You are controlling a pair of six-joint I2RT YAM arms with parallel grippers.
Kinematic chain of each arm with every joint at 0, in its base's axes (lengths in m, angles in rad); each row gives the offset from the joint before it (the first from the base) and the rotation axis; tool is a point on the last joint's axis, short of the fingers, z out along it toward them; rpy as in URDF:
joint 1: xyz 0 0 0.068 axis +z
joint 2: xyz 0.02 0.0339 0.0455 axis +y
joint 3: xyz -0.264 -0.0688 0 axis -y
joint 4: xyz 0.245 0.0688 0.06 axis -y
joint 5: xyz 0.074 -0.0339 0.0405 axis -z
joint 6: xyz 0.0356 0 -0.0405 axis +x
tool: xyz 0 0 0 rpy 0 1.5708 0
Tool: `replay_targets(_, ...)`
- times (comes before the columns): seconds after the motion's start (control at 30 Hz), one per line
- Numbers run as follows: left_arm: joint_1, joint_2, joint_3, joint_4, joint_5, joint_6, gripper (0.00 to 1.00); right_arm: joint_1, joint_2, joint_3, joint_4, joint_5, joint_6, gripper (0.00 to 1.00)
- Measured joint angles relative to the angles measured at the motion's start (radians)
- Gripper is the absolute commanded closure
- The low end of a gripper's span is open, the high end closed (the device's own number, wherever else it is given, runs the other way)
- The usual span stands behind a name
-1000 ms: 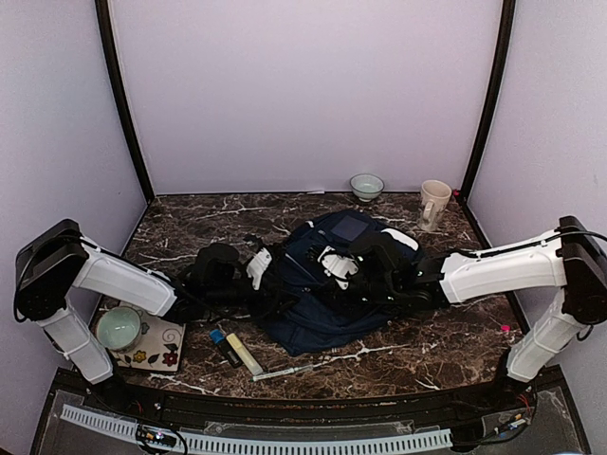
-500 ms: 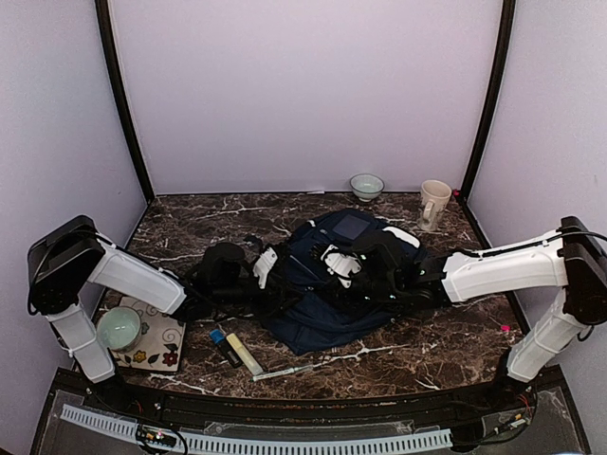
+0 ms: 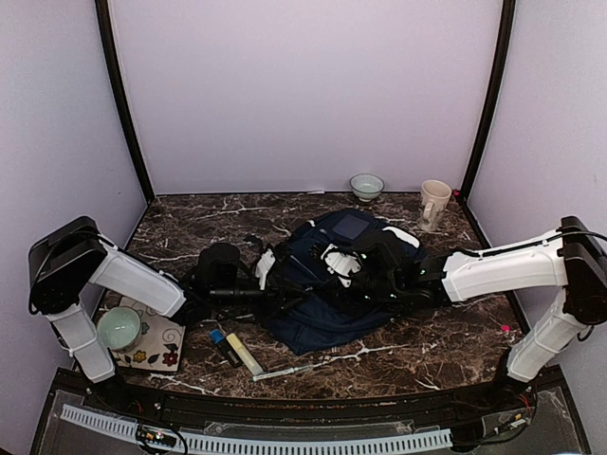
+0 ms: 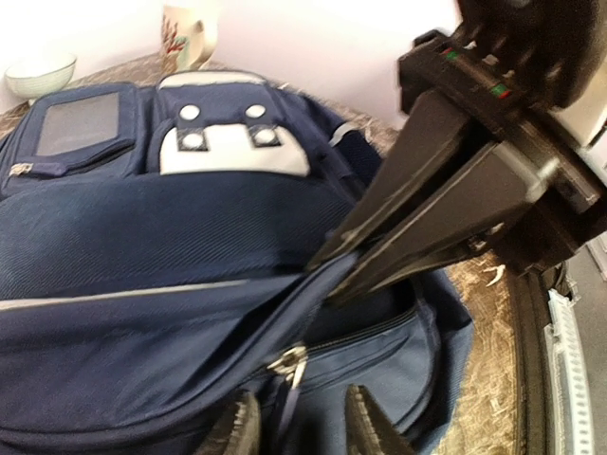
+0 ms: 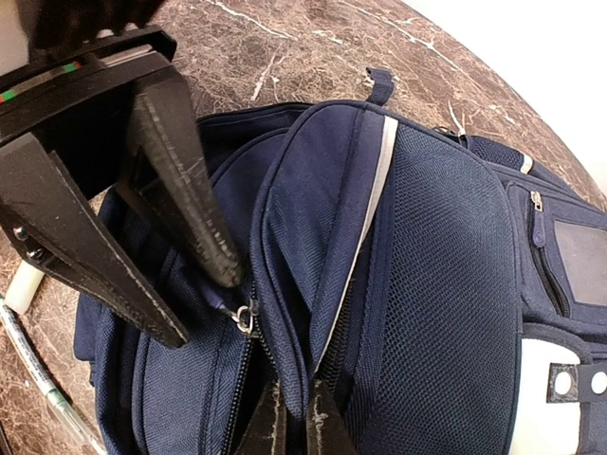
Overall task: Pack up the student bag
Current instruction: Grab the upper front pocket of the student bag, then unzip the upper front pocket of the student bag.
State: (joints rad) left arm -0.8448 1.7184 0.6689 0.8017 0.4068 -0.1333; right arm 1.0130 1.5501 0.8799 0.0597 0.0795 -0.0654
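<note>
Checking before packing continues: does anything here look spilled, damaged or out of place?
Nothing looks spilled or damaged. The student bag lies flat, its fabric bunched where the right gripper pinches it. A pen lies loose on the table beside it, not in the bag; the mug stands upright.

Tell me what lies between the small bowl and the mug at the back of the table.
Nothing: the top external view shows only bare marble table between the bowl and the mug.

student bag (image 3: 315,318): navy, white stripes | table (image 3: 190,223): brown marble, white-veined
</note>
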Motion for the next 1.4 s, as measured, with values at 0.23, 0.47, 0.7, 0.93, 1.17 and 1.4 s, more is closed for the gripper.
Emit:
replay_targets(0.23,-0.007,-0.002,-0.015,0.043,0.019,-0.002,0.79,0.000,0.000,0.000,0.000,-0.002,0.000,1.00)
replay_targets(0.47,-0.007,-0.002,-0.014,0.025,-0.024,-0.003,0.67,0.000,0.000,0.001,-0.001,-0.005,0.000,1.00)
replay_targets(0.7,-0.008,0.001,-0.004,0.003,-0.045,-0.003,0.75,-0.002,0.000,0.005,-0.006,-0.009,0.000,1.00)
replay_targets(0.93,-0.023,0.001,-0.004,-0.024,-0.063,0.015,0.80,-0.002,0.004,0.006,-0.008,-0.013,0.000,1.00)
replay_targets(1.17,-0.047,0.002,0.018,-0.079,-0.133,0.038,0.83,-0.002,0.006,0.006,-0.010,-0.019,0.009,1.00)
replay_targets(1.4,-0.057,0.011,0.034,-0.105,-0.186,0.051,1.00,-0.003,0.007,0.006,-0.013,-0.023,0.023,1.00)
